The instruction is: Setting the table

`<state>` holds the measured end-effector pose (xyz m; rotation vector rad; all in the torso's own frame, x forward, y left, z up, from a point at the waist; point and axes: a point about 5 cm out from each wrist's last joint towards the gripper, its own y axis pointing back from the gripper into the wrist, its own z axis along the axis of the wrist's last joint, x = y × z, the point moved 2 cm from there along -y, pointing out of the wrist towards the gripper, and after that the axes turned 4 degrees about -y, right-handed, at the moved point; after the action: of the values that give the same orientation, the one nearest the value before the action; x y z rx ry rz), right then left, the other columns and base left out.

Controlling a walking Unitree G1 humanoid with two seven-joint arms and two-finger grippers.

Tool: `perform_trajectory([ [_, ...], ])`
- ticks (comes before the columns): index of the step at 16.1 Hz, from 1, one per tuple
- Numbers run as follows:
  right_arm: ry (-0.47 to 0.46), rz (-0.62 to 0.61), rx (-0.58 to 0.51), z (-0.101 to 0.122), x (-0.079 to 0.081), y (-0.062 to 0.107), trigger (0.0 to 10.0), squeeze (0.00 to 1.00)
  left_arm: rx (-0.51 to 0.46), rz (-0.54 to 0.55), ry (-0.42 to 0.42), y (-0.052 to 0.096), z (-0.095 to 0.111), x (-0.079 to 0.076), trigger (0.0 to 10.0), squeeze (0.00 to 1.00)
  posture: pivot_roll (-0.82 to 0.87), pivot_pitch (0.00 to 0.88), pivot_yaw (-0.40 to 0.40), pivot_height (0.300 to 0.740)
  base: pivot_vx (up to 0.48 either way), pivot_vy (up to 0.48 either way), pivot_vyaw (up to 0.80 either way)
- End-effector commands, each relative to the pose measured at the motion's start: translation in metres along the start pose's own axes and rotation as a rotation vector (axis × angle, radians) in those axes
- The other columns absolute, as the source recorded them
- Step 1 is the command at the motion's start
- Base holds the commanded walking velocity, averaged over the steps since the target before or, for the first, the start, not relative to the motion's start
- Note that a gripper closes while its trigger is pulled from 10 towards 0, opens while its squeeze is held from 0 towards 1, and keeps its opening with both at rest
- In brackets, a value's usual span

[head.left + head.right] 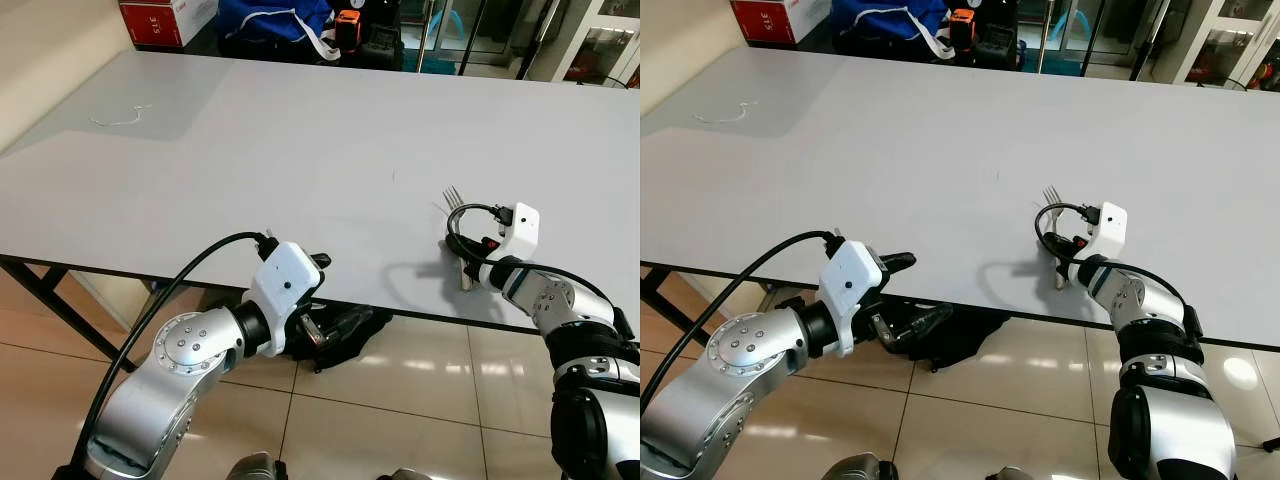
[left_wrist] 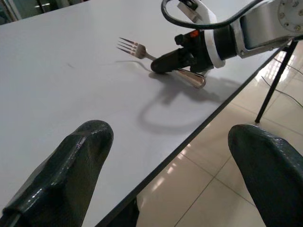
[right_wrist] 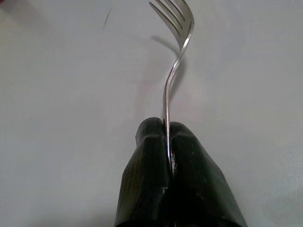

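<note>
A silver fork lies low over the white table, near its front edge on the right, tines pointing away from me. My right gripper is shut on the fork's handle, and the fork's curved neck sticks out past the fingertips. In the left wrist view the fork shows with the right gripper's fingers clamped on it. My left gripper is open at the table's front edge, one finger over the tabletop and the other over the floor, holding nothing.
A thin white cable loop lies on the table's far left. Behind the table stand a red box and a blue bag. Black table legs stand at the left over a tiled floor.
</note>
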<state>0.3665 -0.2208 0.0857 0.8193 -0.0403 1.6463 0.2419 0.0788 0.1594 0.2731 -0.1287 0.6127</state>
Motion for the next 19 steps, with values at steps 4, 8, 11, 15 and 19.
perform_trajectory([
  [4,0.006,-0.038,0.069,-0.007,-0.004,0.000,10.0,0.00,0.003,-0.036,-0.006,-0.003,0.001,-0.002,10.0,0.00,0.06,0.080,0.028,0.740,0.000,0.000,0.00],
  [8,-0.004,-0.094,0.095,-0.008,-0.011,0.002,10.0,0.98,0.004,-0.045,-0.007,-0.004,0.000,-0.003,10.0,0.00,0.06,0.077,0.028,0.740,0.000,0.000,0.00],
  [11,0.018,-0.114,0.092,-0.006,-0.014,0.003,10.0,1.00,0.006,-0.049,-0.007,-0.004,0.000,-0.004,10.0,0.00,0.06,0.078,0.029,0.740,0.000,0.000,0.00],
  [15,0.298,-0.224,0.065,0.008,-0.021,0.007,10.0,0.00,0.014,-0.050,-0.022,-0.005,-0.001,-0.002,10.0,0.00,0.06,0.075,0.032,0.740,0.000,0.000,0.00],
  [19,0.449,-0.066,-0.277,0.059,0.020,0.034,10.0,0.00,-0.041,0.131,-0.048,-0.004,0.007,0.018,10.0,0.00,0.06,0.057,0.007,0.740,0.000,0.000,0.00],
])
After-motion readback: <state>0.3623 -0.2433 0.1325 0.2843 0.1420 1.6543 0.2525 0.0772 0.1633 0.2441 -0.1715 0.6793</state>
